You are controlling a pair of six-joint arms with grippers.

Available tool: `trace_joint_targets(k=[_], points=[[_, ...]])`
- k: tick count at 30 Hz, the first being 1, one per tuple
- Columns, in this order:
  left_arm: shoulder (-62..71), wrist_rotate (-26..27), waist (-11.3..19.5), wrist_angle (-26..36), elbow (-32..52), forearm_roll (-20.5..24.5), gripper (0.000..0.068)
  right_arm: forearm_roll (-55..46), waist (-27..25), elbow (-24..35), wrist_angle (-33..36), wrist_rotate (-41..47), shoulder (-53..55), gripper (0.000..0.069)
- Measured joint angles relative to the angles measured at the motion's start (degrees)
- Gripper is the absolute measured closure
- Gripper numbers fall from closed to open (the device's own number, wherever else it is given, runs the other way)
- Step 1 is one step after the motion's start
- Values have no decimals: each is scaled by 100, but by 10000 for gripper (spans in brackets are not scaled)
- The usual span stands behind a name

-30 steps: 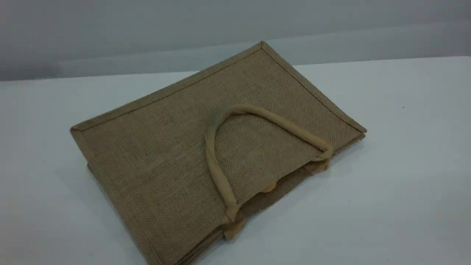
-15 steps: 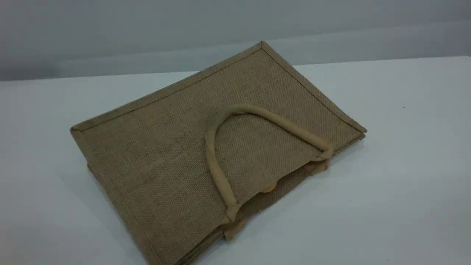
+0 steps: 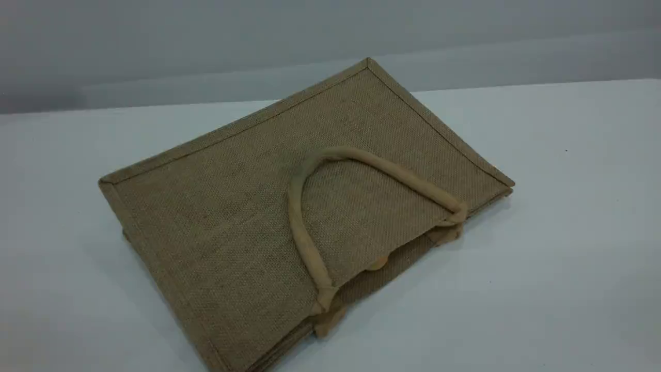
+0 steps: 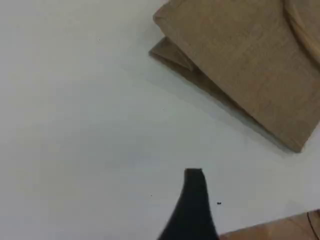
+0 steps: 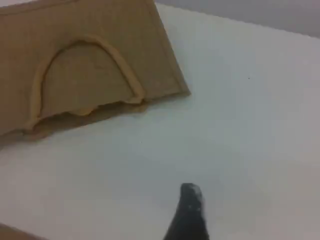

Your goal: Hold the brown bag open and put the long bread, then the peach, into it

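The brown bag lies flat on the white table, its mouth toward the near right and pressed shut. One tan loop handle is folded back onto its upper face. The left wrist view shows a corner of the bag at the upper right, well beyond the left gripper's black fingertip, which hovers over bare table. In the right wrist view the bag and handle fill the upper left, apart from the right gripper's fingertip. Neither gripper holds anything. The long bread and the peach are out of view.
White tabletop surrounds the bag, with a grey wall behind it. A wooden-coloured strip past the table's edge shows at the bottom right of the left wrist view and the bottom left of the right wrist view.
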Motion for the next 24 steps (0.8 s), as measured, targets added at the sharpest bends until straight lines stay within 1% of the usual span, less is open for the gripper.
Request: trace_joint_targets(k=[8,11,14,17,20,24], points=[[-359,-12,24,-6,0,0,126,-4,0,0,0,0,0,163],[-591,-12,291,-6,0,0,126,4,-25,0,5,0,0,163],[-742,-12,702,-6,0,0,126,96,-167,0,5,0,-107,163],[-910,-12,1046,-6,0,0,126,101,-241,0,11,0,-342,163],[-1000,-12,1280,-6,0,0,126,127,-241,0,15,0,-386,163],[-1000,-12,1468,-6,0,0,126,128,-235,0,15,0,-386,163]])
